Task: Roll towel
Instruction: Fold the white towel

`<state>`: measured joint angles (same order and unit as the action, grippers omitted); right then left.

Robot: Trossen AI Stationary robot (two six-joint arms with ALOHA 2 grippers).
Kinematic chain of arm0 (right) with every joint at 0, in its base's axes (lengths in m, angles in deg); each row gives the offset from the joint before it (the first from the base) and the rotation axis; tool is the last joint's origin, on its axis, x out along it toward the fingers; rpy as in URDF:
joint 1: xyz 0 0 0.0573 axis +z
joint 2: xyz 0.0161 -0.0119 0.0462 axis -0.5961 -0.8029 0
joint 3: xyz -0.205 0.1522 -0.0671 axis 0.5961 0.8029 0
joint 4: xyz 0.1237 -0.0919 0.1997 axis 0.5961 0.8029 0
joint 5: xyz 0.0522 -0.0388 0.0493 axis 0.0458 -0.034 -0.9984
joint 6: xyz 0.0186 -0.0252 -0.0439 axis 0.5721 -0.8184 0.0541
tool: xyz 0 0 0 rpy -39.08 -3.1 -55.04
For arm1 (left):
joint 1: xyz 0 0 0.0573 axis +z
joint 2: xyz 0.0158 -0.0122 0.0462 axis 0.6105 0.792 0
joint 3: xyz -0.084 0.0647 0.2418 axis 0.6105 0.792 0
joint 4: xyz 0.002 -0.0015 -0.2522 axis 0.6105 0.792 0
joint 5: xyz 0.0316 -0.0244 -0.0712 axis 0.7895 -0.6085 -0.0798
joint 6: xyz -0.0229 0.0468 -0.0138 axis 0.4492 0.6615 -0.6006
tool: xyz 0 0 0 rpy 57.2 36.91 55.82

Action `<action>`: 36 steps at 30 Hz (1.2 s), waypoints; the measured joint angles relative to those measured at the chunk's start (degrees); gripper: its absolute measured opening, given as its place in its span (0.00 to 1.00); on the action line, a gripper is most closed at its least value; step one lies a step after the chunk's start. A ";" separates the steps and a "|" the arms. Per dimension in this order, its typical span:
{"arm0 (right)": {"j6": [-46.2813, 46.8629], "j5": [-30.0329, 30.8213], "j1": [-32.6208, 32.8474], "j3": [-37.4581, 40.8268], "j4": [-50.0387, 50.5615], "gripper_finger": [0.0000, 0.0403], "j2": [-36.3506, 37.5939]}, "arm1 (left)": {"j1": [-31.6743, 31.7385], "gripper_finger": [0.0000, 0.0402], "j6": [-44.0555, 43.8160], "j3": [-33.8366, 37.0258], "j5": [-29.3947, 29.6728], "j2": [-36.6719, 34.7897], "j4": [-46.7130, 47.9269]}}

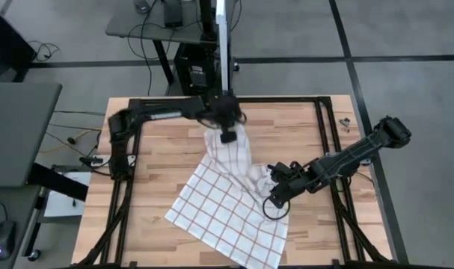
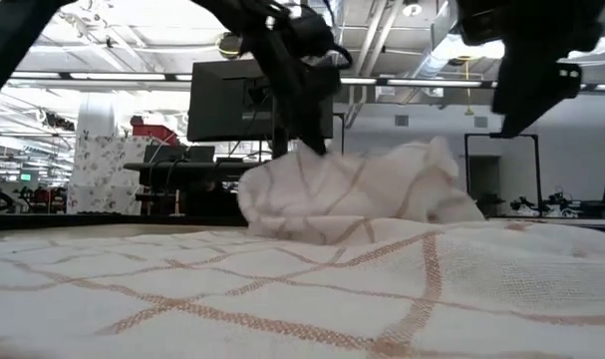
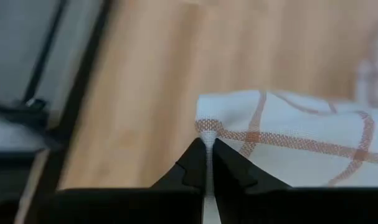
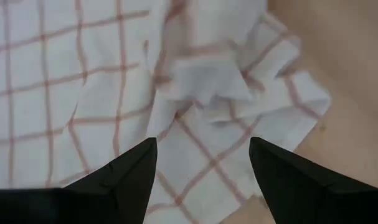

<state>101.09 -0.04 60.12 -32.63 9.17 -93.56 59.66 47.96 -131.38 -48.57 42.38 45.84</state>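
Towel (image 1: 227,205) sprawls from the desk's (image 1: 159,157) centre toward five o'clock, one corner lifted at twelve o'clock by the left claw (image 1: 227,137), pinched tight on its hem. Right claw (image 1: 275,196) hovers wide over the bunched three o'clock edge. Such a thin pinch could slip, dropping the corner. No readable writing shows.

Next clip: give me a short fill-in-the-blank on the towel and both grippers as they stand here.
1. The left gripper is ____ on the towel's edge.
2. The right gripper hangs over the towel's bunched part with jaws ____.
3. The towel lies on a ____ table.
Missing words: shut; open; wooden
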 joint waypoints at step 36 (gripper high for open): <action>-64.82 -29.18 -42.64 0.00 -18.21 0.62 -8.44 | -14.13 0.00 7.45 -1.62 -17.54 -14.06 15.05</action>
<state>36.28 -29.23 17.48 -32.63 -9.04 -101.99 45.53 55.40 -132.99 -66.10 28.32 60.90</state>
